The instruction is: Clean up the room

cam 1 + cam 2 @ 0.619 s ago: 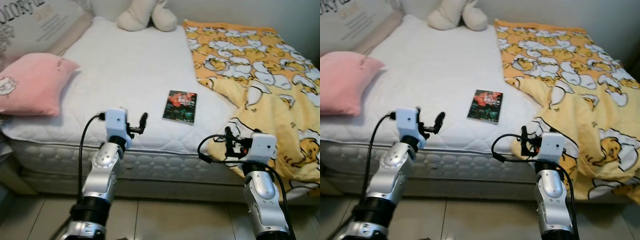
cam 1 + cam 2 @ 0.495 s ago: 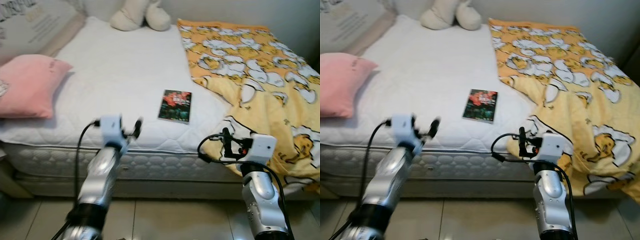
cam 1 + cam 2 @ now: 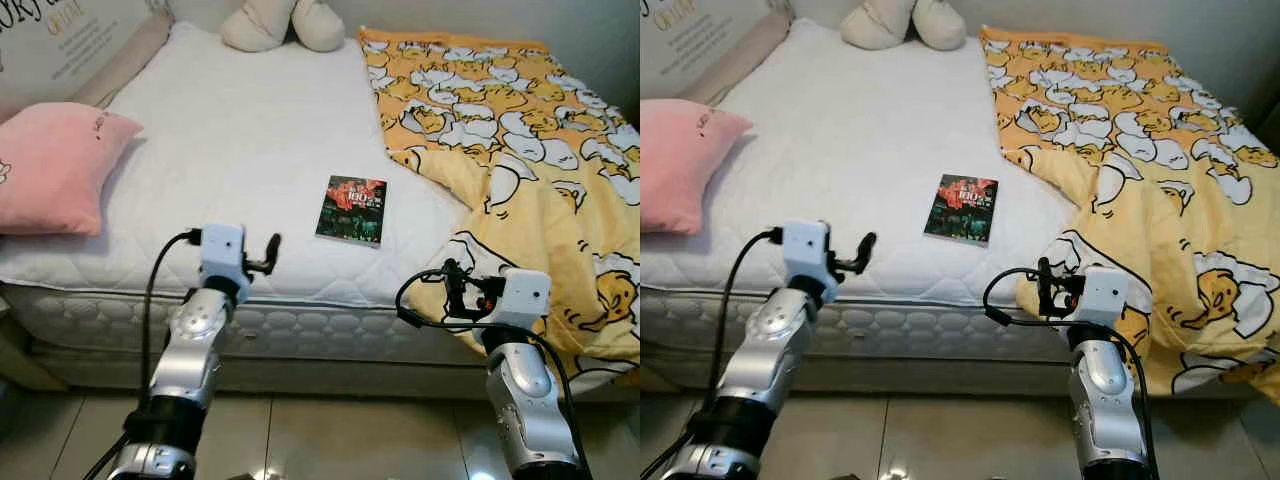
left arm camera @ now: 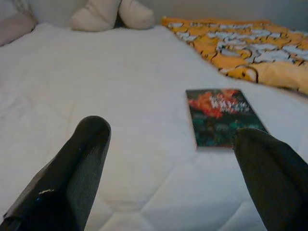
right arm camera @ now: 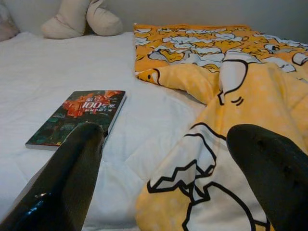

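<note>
On the white mattress (image 3: 250, 140) of the bed, a book (image 3: 351, 209) with a dark cover and red patches lies flat, near the front edge and just beside the rumpled border of a yellow blanket (image 3: 520, 150) printed with white and orange cartoon figures. The blanket covers the right part of the bed and hangs over its front side towards the tiled floor (image 3: 330, 440). A pink pillow (image 3: 55, 165) rests at the left edge of the mattress, well apart from the book. At the far end, against the wall, sits a cream plush toy (image 3: 283, 22).

Both silver arms are raised in front of the bed. The left gripper (image 3: 268, 252) hovers over the front edge of the mattress, nearer than the book and to its left, not touching it; its jaws are spread wide, and the wrist view shows the book (image 4: 219, 115) lying beyond the two black fingers (image 4: 72, 173), ahead of the right one's tip. The right gripper (image 3: 452, 287) is held before the hanging fold of the blanket, its jaws also spread apart and holding nothing, with the book (image 5: 77, 118) and blanket (image 5: 216, 96) ahead of it.
</note>
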### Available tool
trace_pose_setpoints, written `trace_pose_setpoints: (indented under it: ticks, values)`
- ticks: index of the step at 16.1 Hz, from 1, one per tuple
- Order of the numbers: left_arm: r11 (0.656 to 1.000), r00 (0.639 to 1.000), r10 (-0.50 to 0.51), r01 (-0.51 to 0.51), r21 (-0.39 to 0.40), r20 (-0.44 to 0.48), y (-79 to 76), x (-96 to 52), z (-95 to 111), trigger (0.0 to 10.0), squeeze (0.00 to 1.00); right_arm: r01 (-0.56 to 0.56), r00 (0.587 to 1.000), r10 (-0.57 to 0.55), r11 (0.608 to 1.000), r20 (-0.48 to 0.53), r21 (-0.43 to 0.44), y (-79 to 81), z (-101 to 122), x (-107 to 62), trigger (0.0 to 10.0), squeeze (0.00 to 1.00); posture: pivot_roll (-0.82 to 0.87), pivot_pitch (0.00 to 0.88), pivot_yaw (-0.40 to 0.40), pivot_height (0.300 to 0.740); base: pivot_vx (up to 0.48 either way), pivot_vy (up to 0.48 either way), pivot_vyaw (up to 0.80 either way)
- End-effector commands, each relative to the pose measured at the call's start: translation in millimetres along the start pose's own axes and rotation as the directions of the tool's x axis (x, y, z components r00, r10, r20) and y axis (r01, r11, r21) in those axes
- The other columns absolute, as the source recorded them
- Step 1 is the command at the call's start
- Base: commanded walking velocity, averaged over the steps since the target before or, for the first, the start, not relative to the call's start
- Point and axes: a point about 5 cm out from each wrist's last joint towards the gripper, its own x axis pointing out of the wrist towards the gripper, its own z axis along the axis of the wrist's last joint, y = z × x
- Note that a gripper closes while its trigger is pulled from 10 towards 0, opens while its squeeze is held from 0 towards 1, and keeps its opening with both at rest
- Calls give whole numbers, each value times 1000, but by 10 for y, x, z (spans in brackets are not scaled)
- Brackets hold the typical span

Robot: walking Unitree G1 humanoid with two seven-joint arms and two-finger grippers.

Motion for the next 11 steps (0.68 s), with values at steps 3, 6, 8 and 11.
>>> trace_pose_setpoints:
  ticks: [3,6,8,11]
  values:
    - [999,999,-45,45,4,29,-65,56,78,10000,0,6,1000,-6,1000,28,-11,5,58,36,10000,0,-59,0,-9,740,480,0,0]
    - [998,998,-53,54,-21,31,-88,55,71,10000,0,9,1000,-9,999,7,-32,16,18,57,10000,0,-52,0,-18,740,480,0,0]
    - [998,998,-59,60,-29,32,-100,65,65,10000,0,5,1000,-5,999,11,-36,23,26,64,10000,0,-58,0,-13,740,480,0,0]
    - [996,997,-74,75,-39,32,-127,68,54,10000,0,7,1000,-7,999,12,-35,29,18,68,10000,0,-58,0,-14,740,480,0,0]
